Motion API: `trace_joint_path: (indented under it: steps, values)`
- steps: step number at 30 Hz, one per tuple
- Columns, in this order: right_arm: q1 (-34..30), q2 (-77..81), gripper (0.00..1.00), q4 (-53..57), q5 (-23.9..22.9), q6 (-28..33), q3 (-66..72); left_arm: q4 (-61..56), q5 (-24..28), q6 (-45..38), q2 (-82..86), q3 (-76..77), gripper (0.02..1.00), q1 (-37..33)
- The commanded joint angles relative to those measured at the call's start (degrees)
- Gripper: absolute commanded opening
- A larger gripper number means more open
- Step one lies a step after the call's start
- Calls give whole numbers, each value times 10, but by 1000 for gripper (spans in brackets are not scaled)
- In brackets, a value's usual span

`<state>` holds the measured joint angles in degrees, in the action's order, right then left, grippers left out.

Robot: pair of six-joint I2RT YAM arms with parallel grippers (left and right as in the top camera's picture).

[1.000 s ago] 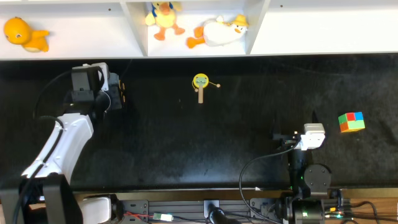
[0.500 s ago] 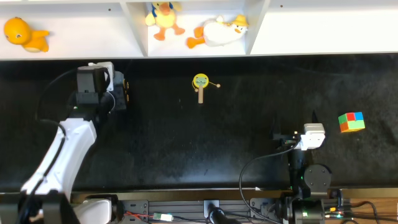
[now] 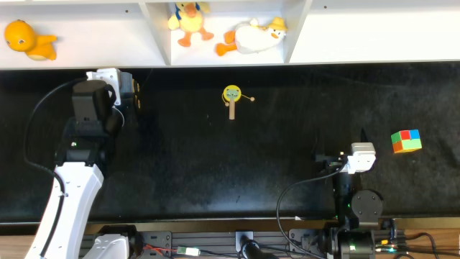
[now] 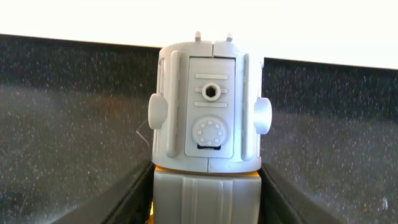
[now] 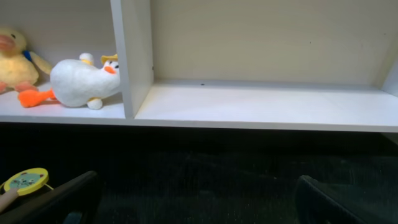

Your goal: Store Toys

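My left gripper (image 4: 208,190) is shut on a grey-white robot toy (image 4: 208,118), which stands upright between the dark fingers (image 4: 134,196). From above, this gripper (image 3: 121,92) hangs over the black mat just in front of the white shelf (image 3: 108,50). A yellow-green hand drum toy (image 3: 231,97) lies mid-mat, and it also appears in the right wrist view (image 5: 25,180). A colour cube (image 3: 406,141) rests at the right. My right gripper (image 3: 357,158) stays raised near its base, open, with nothing between its fingers (image 5: 68,193).
Three plush toys sit in the shelf: an orange duck (image 3: 29,39) in the left bay, and a yellow duck (image 3: 188,20) and a white duck (image 3: 251,36) in the middle bay. The right bay (image 5: 261,102) holds nothing. Cables run along the table's front edge.
The left arm has swung its wrist and carried the robot toy a little closer to the shelf. The right arm has kept still.
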<state>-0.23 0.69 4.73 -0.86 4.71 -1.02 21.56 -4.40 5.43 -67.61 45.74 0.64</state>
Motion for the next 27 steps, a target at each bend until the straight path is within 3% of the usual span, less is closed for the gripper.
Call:
trace_joint_path:
  steps: [1,27]
  values:
    - [3,-5,996,-3,-4,-2,7,-5,-8,-9,0,16,301,-4]
    - [3,-5,996,-3,-4,-2,7,-49,-9,-9,-234,243,281,-5]
